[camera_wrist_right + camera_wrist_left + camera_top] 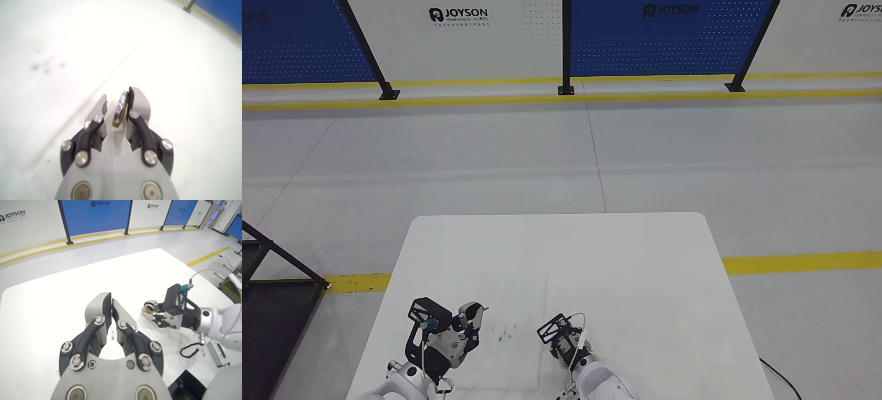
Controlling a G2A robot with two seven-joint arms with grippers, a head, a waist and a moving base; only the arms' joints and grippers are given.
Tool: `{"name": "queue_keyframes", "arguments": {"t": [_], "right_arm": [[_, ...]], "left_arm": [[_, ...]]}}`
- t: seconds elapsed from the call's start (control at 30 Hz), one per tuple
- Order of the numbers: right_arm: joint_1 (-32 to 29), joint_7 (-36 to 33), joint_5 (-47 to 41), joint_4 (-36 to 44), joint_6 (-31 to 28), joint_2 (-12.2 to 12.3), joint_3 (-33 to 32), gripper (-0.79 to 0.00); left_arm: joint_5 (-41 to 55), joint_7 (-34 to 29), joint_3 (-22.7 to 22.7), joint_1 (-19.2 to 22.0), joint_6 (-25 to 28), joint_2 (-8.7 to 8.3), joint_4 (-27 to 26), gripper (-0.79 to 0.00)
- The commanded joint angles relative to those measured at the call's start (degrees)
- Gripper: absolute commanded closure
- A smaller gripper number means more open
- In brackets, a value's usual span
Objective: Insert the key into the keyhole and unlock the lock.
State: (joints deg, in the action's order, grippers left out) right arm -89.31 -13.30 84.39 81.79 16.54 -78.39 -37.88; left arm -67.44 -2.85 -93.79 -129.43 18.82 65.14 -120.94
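Right claw [118, 94] apart, lock [120, 108] against one pad [130, 98] (edge-on, lengthwise along claw) | left claw [112, 297] together

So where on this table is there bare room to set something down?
The table is bare beyond the left claw and right claw, up to its far edge and corners. Crowded at the near edge: both claws, the padlock in the right one, little gap between.

Dark logo lettering stands near the top of the white fence panels [457, 40] behind the table.
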Motion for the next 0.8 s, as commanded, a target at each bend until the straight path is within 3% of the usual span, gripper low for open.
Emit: {"name": "queue_keyframes", "arguments": {"t": [0.0,0.07,0.47,0.73,0.77], "right_arm": [[0.4,0.2,-0.3,-0.9,0.6,-0.4,0.4,-0.046],[0.6,0.6,-0.4,-1.4,0.7,-0.5,0.6,0.000],[-0.9,5.7,-0.3,1.2,1.1,0.1,-1.0,0.000],[-10.6,24.8,-3.3,10.5,-9.0,3.9,-10.9,0.000],[-11.7,27.4,-3.8,11.6,-12.7,4.3,-11.6,0.000]], "left_arm": [[0.0,0.0,0.0,0.0,0.0,0.00,0.0,0.000],[0.0,0.0,0.0,0.0,0.0,0.00,0.0,0.000],[0.0,0.0,0.0,0.0,0.0,0.00,0.0,0.000],[0.1,0.0,0.2,0.3,0.0,0.01,0.0,0.000],[0.1,-0.3,0.6,0.9,0.1,0.01,0.2,0.000]]}}
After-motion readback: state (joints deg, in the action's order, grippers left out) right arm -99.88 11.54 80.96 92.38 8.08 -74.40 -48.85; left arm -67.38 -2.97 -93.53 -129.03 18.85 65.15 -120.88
